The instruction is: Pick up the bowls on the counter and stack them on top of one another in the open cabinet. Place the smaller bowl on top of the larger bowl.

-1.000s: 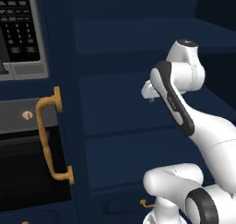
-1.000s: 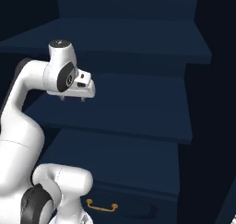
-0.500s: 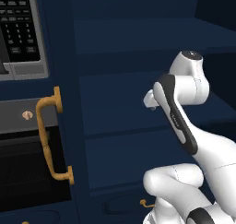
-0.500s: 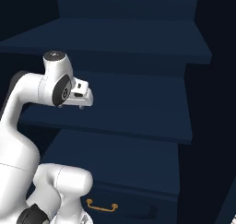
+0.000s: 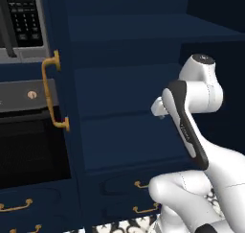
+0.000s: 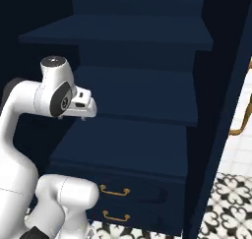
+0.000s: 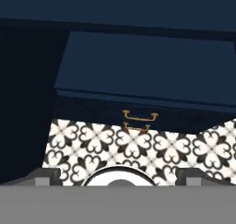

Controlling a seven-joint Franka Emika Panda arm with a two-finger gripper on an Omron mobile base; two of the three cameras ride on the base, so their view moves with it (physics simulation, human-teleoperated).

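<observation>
Arm: the white jointed arm stands in front of the dark navy open cabinet (image 6: 138, 93); its wrist is folded back off the plain flat shelves.
Tool: the two-finger tool (image 6: 78, 116) points down towards the black-and-white patterned floor tiles (image 7: 152, 147); its dark tips sit far apart at the two lower corners of the hand view, with nothing between them.
Bowls: neither shows on the visible shelf faces; the dim shelf backs may hide one, so I cannot tell where they lie.
Step in hand: judged, drawing clear of the cabinet empty.
Doing it well: keep the wrist level, pull straight out past the shelf edge above the brass-handled drawers (image 6: 114, 191), then turn towards the surface.
</observation>
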